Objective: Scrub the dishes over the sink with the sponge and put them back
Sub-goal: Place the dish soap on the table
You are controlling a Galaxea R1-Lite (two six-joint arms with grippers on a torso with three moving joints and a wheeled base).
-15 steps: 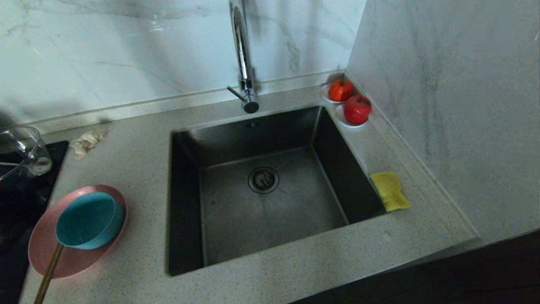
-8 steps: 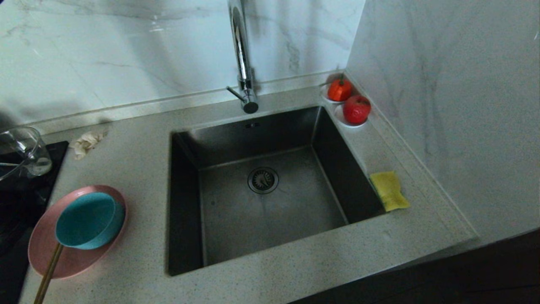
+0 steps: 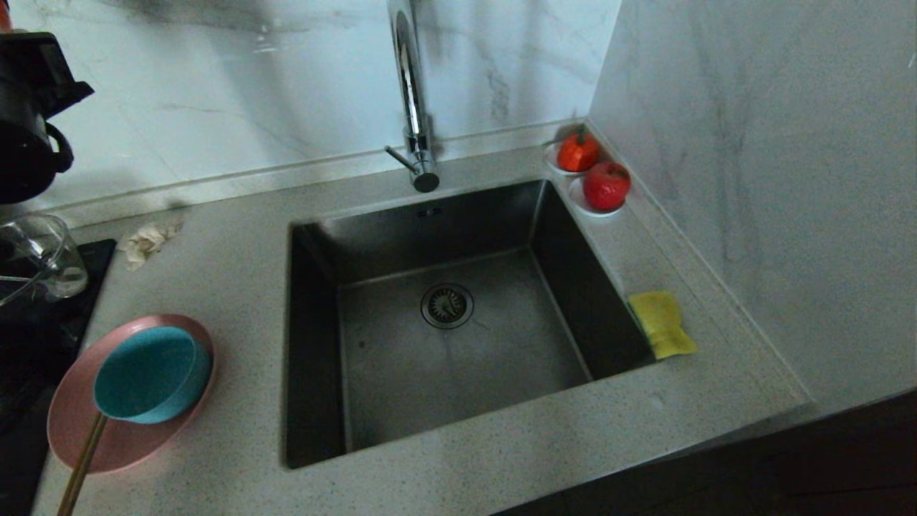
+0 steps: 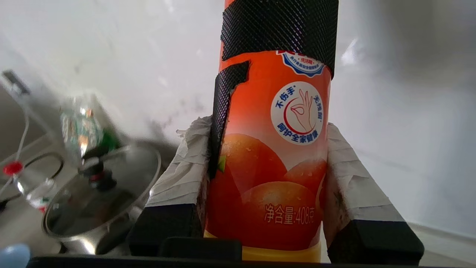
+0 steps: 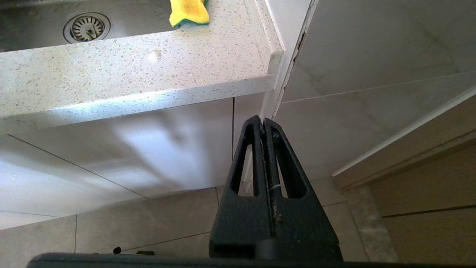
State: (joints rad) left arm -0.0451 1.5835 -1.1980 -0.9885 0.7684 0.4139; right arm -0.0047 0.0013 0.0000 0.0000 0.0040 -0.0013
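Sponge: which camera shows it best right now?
The head view: the whole sponge shows there, lying on the counter at the sink's right edge. The right wrist view catches only part of it at the picture's border, past the counter's front. The left wrist view shows none of it.

Sink (image 3: 444, 315) sits mid-counter (image 3: 229, 287), faucet (image 3: 412, 93) behind it. Sponge (image 3: 663, 324) on counter at sink's right rim. Left of sink: bowl (image 3: 150, 373) on plate (image 3: 125, 437), chopsticks (image 3: 80, 469) across plate's near edge. Paper wad (image 3: 147, 240) behind plate; glass cup (image 3: 43, 258) further left. Two saucers w/ fruit (image 3: 594, 172) in back-right corner.
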